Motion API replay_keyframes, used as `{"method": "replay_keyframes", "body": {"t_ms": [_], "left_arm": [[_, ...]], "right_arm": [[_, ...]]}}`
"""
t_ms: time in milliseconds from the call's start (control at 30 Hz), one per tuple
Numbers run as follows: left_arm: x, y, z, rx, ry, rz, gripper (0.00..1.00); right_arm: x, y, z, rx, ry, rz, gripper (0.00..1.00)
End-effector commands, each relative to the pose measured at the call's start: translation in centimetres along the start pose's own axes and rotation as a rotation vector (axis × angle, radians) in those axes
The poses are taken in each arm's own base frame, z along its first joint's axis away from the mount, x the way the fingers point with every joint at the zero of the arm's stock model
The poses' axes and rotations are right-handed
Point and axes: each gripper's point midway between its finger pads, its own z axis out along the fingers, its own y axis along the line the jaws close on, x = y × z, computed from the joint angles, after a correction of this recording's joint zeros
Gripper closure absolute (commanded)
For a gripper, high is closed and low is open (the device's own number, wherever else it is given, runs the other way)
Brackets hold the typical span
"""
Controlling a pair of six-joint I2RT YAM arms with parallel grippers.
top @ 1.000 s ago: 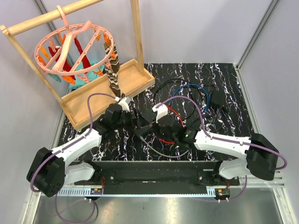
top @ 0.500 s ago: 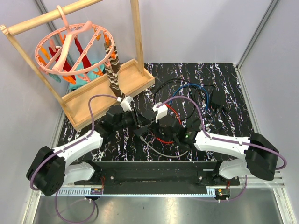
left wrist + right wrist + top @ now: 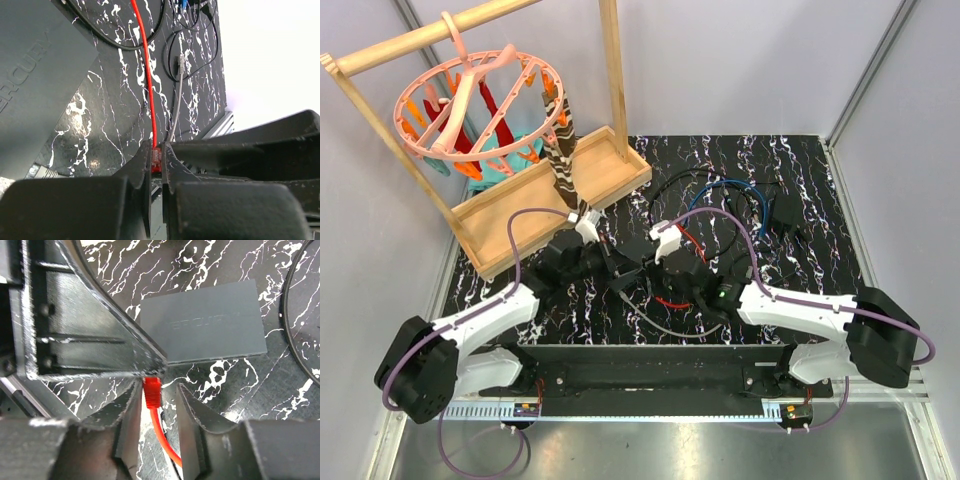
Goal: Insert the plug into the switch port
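The left claw (image 3: 156, 172) is clamped tight on the red plug (image 3: 156, 159), its two dark fingers (image 3: 142, 165) pressed against the plug's sides, with the red cable (image 3: 145, 65) running away from it across the black, white-veined surface (image 3: 120, 115). Seen from the right wrist, the right claw (image 3: 158, 391) stands partly open around the same plug (image 3: 151, 394) – a narrow gap shows on each side, so its fingers (image 3: 131, 410) bracket the plug without gripping it. The left claw's finger comes down from the upper left over the plug's tip and hides it. The switch (image 3: 205, 327), a flat matte black box with faint lettering on top, lies flat on the surface just beyond the plug, its near long edge facing the claws; the switch port along that edge cannot be made out, and the plug sits just off the box's near corner – not seated in it. A grey cable (image 3: 176, 100) lies beside the red one.
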Motion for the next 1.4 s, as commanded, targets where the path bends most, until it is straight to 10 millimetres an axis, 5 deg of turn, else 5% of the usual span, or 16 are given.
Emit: {"method": "replay_keyframes", "body": {"t_ms": [0,400,667,733,800,867,1000,1067,1233,1367], "left_arm": [[-1.3,-1.0,-0.7,0.022,-0.072,-0.015,1.00],[-1.6,-1.3,-0.8,0.035,-0.083,-0.080,1.00],[-1.4,-1.0,-1.0,0.023,-0.075,-0.065,1.00],[-1.4,-0.9,-1.0,0.013,-0.078,-0.045,0.93],[-1.7,-0.1,-1.2,-0.026,-0.084,-0.004,0.74],[-2.2,0.8,-1.6,-0.077,-0.085,0.064,0.66],[-5.7,2.2,-3.0,-0.212,-0.138,0.224,0.39],[-6.7,4.4,-3.5,-0.325,-0.119,0.310,0.35],[-9.3,6.4,-3.5,-0.444,-0.058,0.462,0.15],[-9.5,8.9,-1.3,-0.496,0.058,0.466,0.07]], "right_arm": [[-1.2,-0.1,-0.9,-0.030,-0.056,0.025,0.62],[-0.2,0.5,-0.9,-0.087,-0.025,-0.028,0.64],[-0.7,0.9,-0.6,-0.102,-0.029,-0.059,0.87],[-0.6,1.0,-0.4,-0.100,-0.016,-0.074,0.99],[0.1,0.8,-0.2,-0.097,0.018,-0.102,1.00],[1.1,0.7,-0.2,-0.103,0.059,-0.130,1.00],[3.6,0.4,0.3,-0.109,0.155,-0.174,1.00],[4.9,0.6,0.4,-0.114,0.202,-0.206,1.00],[8.0,0.0,1.7,-0.058,0.303,-0.282,1.00],[9.5,-0.6,2.9,-0.001,0.345,-0.343,1.00]]}}
